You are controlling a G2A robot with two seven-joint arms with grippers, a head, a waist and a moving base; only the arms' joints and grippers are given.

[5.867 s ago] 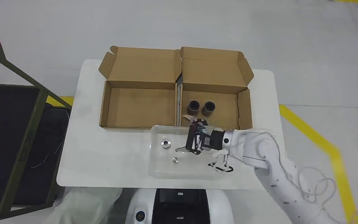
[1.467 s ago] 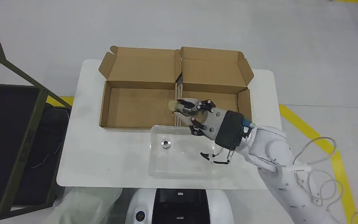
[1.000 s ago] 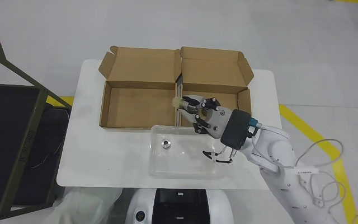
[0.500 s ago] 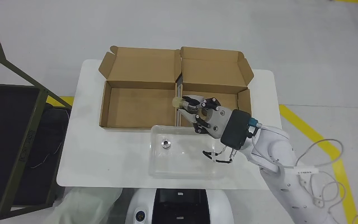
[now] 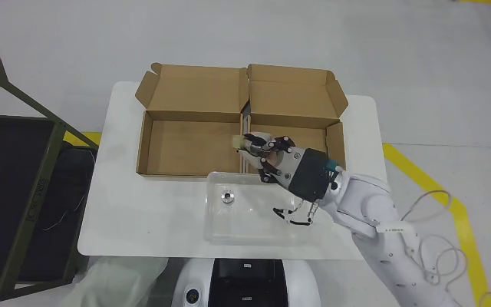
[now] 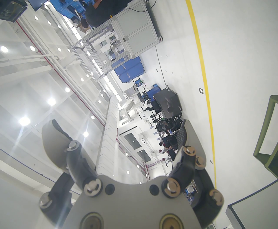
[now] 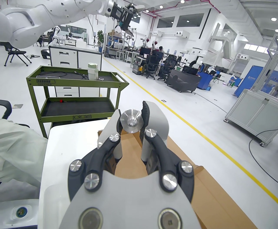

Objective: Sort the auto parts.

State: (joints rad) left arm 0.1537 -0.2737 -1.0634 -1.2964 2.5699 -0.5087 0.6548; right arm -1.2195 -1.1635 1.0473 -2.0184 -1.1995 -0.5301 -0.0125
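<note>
Two fingers of the left gripper [image 6: 118, 132] spread wide. Above the wall shared by the brown cardboard left box [image 5: 192, 150] and right box [image 5: 295, 115], the right gripper [image 7: 132, 115] pinches a shiny round stepped silver metal part [image 7: 128, 118]. Another silver part [image 5: 227, 198] lies in the clear plastic tray [image 5: 230, 228].

A large robotics laboratory hall is shown. A glossy white floor [image 7: 217, 102] marked with a yellow line [image 7: 194, 130] is seen, with workstations and office chairs [image 7: 152, 64], a green steel trolley [image 7: 80, 116], another white robot arm [image 7: 43, 13], an aluminium-framed enclosure [image 7: 252, 108] and blue cabinets [image 6: 130, 69] under a high, brightly lit ceiling [image 6: 23, 120].
</note>
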